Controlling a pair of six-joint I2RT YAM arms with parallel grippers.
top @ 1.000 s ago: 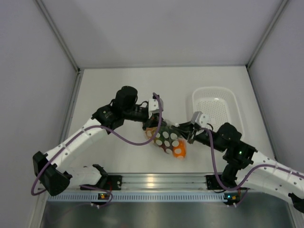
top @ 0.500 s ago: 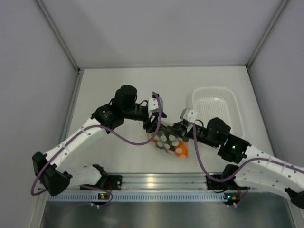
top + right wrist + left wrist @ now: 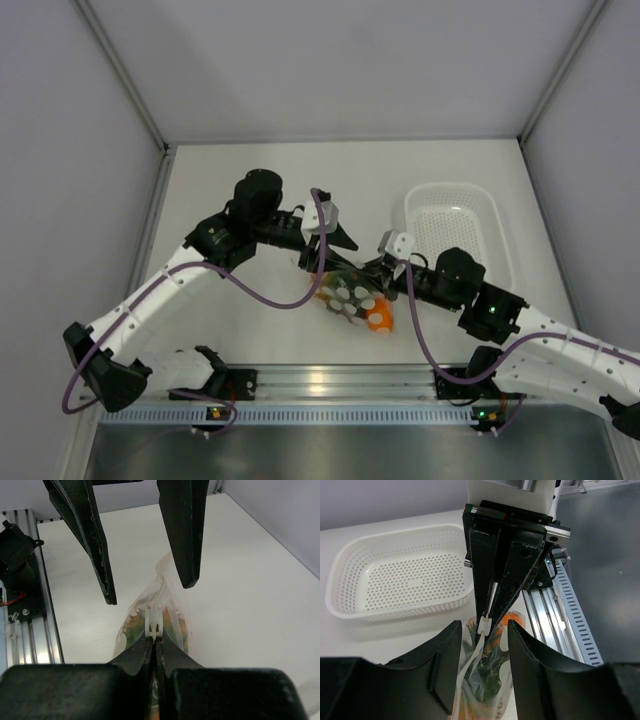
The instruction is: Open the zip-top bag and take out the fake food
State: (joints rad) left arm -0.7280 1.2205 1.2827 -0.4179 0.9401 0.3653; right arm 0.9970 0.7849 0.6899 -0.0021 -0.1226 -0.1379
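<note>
The right pincer (image 3: 154,639) is fully closed, nipping the top edge of the zip-top bag (image 3: 350,295) right at its small white slider (image 3: 152,621), so that edge is lifted off the counter (image 3: 250,165). The left pincer (image 3: 149,592) faces it from the other side, its two black fingers (image 3: 82,540) spread apart and holding nothing. The bag's top edge runs up between them without any visible contact. The bag sits near the middle of the counter between the two arms, with the fake food inside it: an orange fruit (image 3: 378,318) shows at the near end, and green leaves (image 3: 487,680) show through the clear plastic. A white perforated basket (image 3: 395,612) stands to the right of the bag, apart from it.
</note>
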